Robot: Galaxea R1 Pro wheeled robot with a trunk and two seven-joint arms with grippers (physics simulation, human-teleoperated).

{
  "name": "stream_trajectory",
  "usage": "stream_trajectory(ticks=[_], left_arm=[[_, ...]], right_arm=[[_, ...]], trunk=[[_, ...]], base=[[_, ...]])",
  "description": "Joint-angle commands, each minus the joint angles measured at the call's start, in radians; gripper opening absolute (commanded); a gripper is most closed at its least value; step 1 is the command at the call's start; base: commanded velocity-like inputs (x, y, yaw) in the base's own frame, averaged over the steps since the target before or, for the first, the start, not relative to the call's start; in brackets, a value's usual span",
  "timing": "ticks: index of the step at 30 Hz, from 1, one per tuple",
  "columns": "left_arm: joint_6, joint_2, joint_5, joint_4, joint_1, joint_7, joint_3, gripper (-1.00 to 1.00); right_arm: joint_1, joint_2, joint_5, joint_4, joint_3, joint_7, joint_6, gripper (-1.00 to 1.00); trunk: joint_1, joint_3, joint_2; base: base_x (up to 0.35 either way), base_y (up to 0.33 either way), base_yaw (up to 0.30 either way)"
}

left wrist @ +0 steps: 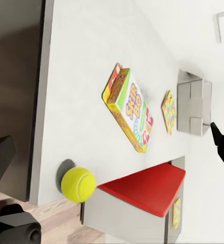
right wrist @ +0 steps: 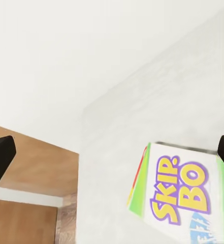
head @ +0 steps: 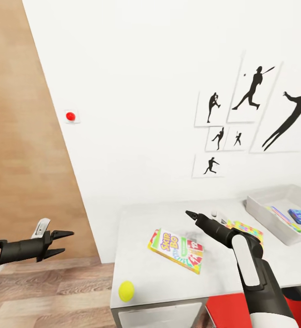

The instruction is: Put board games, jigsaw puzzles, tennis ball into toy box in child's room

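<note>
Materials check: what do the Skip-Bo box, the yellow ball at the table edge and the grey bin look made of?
Flat white-green-yellow Skip-Bo board game box: looks like printed cardboard, smooth with crisp edges and full-colour lid art. Small yellow tennis ball: matte surface, likely felt over rubber; no fuzz or seam is resolvable. Pale grey open toy box: uniform matte walls, probably plastic, though painted board would look the same in this render.

The table top is seen as smooth, matt pale grey — the floor as grained wood planks. The board game box is glossily printed card; the tennis ball looks felted.
</note>
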Motion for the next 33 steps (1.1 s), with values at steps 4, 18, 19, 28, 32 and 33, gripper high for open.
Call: stream_trajectory(ticks=[4, 18, 19, 28, 32, 33], left_arm=[[0.0, 0.001, -0.007, 0.001, -0.001, -0.01, -0.002, 1.0], [0.0, 0.001, -0.007, 0.001, -0.001, -0.01, -0.002, 1.0], [0.0, 0.001, -0.007, 0.001, -0.001, -0.01, -0.002, 1.0], [0.0, 0.0, -0.007, 0.009, -0.001, -0.01, -0.001, 1.0], [-0.001, -0.001, -0.007, 0.01, -0.001, -0.01, -0.002, 1.0], [-0.001, -0.001, -0.007, 0.01, -0.001, -0.01, -0.002, 1.0]], right_arm=[[-0.001, 0.001, 0.005, 0.0, -0.003, 0.006, 0.006, 1.0], [-0.001, 0.002, 0.01, -0.001, -0.003, -0.004, 0.006, 1.0], [-0.001, 0.002, 0.01, -0.002, -0.002, -0.005, 0.005, 1.0], [-0.015, 0.002, 0.008, 0.06, -0.005, -0.106, 0.015, 1.0], [-0.092, 0.001, 0.007, 0.125, 0.0, -0.245, 0.043, 1.0], [-0.11, 0.002, 0.007, 0.145, 0.001, -0.277, 0.054, 1.0]], trunk=[[0.001, -0.002, -0.002], [0.001, -0.002, -0.002], [0.001, -0.002, -0.002], [0.001, -0.002, -0.002], [0.001, -0.002, -0.002], [0.001, -0.002, -0.002]], base=[[0.0, 0.004, -0.128], [0.0, 0.0, -0.011], [0.0, 0.0, 0.0], [0.0, 0.0, 0.0], [0.0, 0.0, 0.0], [0.0, 0.0, 0.0]])
